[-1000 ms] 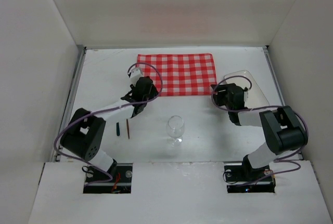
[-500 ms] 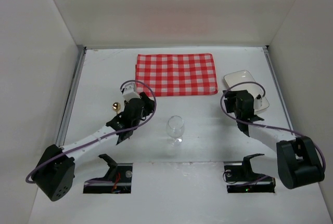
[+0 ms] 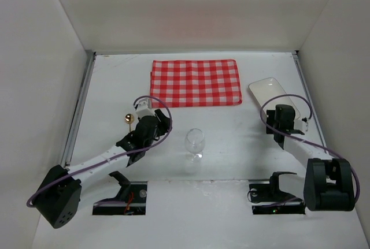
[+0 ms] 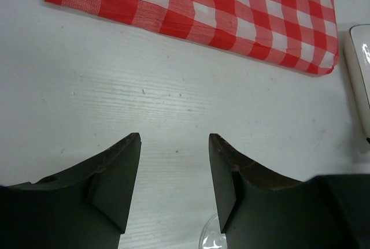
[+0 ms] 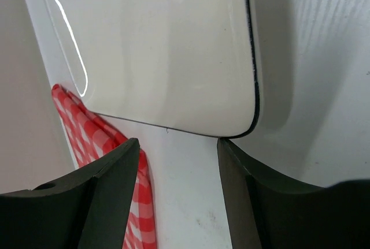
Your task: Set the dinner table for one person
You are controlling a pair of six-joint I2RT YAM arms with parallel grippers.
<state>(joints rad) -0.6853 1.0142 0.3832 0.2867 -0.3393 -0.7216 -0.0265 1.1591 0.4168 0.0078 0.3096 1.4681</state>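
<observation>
wine glass (image 3: 195, 141): upright on the near middle of the dinner table (image 3: 110, 87), between the two arms; only its rim shows at the bottom of the left wrist view.
left gripper (image 4: 174, 139): released, jaws apart, nothing between them but bare surface; just left of the glass, not touching it.
right gripper (image 5: 178, 142): released, jaws apart and empty, fingertips just short of the plate's near edge.
plate (image 3: 272, 93): flat on the right side, apart from the cloth; straight ahead of the right gripper.
plate axis: the long side runs across in front of the right gripper, leaning far-left in the top view; a long edge faces the jaws.
nearer arm: the right, clearly; the left is well apart from the plate.
cloth (image 3: 196, 81): red-and-white check, flat at far centre, left of the plate.
judgement: the plate looks the likely next pick; its low rim calls for a pinch on that near edge.
surface: the dinner table is white, plain and level, and spans the whole floor under both arms.
room: white walls close the left, right and far sides.
</observation>
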